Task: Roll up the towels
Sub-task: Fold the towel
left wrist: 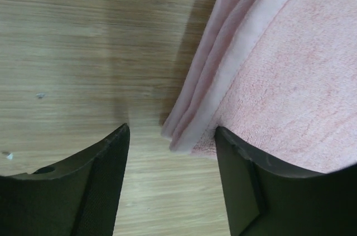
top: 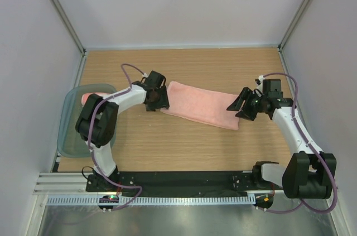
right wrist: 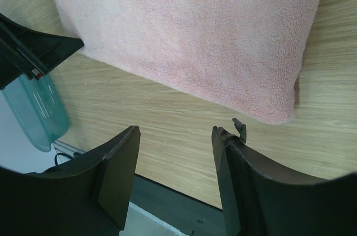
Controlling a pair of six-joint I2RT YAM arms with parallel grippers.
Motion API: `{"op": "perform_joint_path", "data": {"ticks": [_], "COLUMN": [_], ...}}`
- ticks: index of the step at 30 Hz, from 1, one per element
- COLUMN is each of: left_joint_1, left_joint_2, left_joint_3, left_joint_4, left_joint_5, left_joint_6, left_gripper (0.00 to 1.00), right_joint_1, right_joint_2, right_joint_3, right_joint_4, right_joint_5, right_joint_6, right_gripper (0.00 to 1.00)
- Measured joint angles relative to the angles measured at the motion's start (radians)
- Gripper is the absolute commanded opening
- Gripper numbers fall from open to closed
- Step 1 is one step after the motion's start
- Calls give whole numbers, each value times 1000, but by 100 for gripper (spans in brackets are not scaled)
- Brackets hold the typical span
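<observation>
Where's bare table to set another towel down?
Two bare strips of wooden table: one between the folded salmon-pink towel and the back wall, another between the towel and the black base rail. Crowded: the left edge, with the translucent grey-green plastic tray and left arm, and both towel ends, where the open left gripper and right gripper sit.

Open table [top: 195, 68] lies beyond and before the flat towel [top: 201, 105]. The tray [top: 68, 141] blocks the left edge. Walls [top: 167, 7] close three sides.
</observation>
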Motion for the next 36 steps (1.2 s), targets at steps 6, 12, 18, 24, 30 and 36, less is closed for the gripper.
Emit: {"op": "perform_joint_path", "data": {"ticks": [6, 12, 18, 24, 30, 36], "left_joint_1": [0, 0, 9, 40, 52, 61], "left_joint_2": [38, 50, 51, 71, 72, 79], "left_joint_3": [11, 10, 28, 103, 127, 128], "left_joint_4": [33, 68, 48, -21, -60, -88], "left_joint_5": [23, 54, 46, -14, -56, -67], "left_joint_6": [-8, -8, 17, 79, 110, 115], "left_gripper": [37, 0, 0, 0, 0, 0], "right_joint_1": [1, 1, 23, 89, 95, 90], "right_joint_2": [0, 0, 27, 186, 391, 414], "right_joint_3": [0, 0, -31, -66, -53, -126], "right_joint_4": [-7, -8, 56, 228, 361, 422], "right_joint_5": [0, 0, -32, -88, -87, -72], "right_joint_6": [-5, -11, 16, 83, 110, 117], "right_gripper": [61, 61, 53, 26, 7, 3]}}
